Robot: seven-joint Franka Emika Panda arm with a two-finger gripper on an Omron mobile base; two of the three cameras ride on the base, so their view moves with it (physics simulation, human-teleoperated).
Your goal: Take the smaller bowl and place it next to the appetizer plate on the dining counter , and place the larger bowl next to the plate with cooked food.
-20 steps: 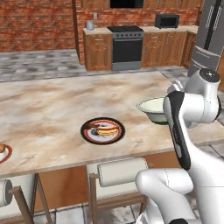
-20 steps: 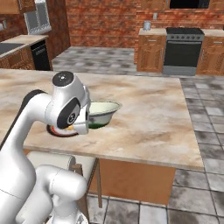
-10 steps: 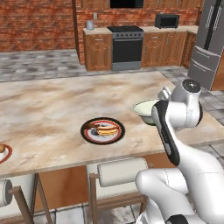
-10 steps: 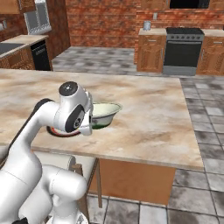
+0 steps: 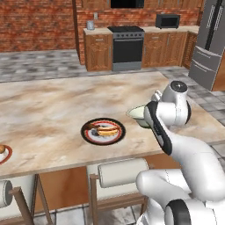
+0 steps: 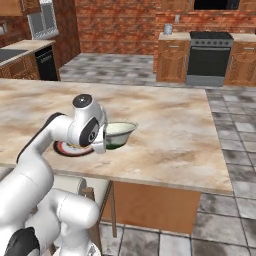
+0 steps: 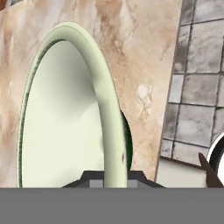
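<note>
Hand view looks along the gripper [image 7: 114,177], its fingers pinched nearly shut on the rim of the larger bowl [image 7: 65,113]. Right base view shows that bowl [image 6: 119,134] over the dining counter [image 6: 170,125], right of the plate with cooked food [image 5: 103,131].

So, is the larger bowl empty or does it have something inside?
Empty: the hand view shows the larger bowl with a plain pale inside, nothing in it.
</note>
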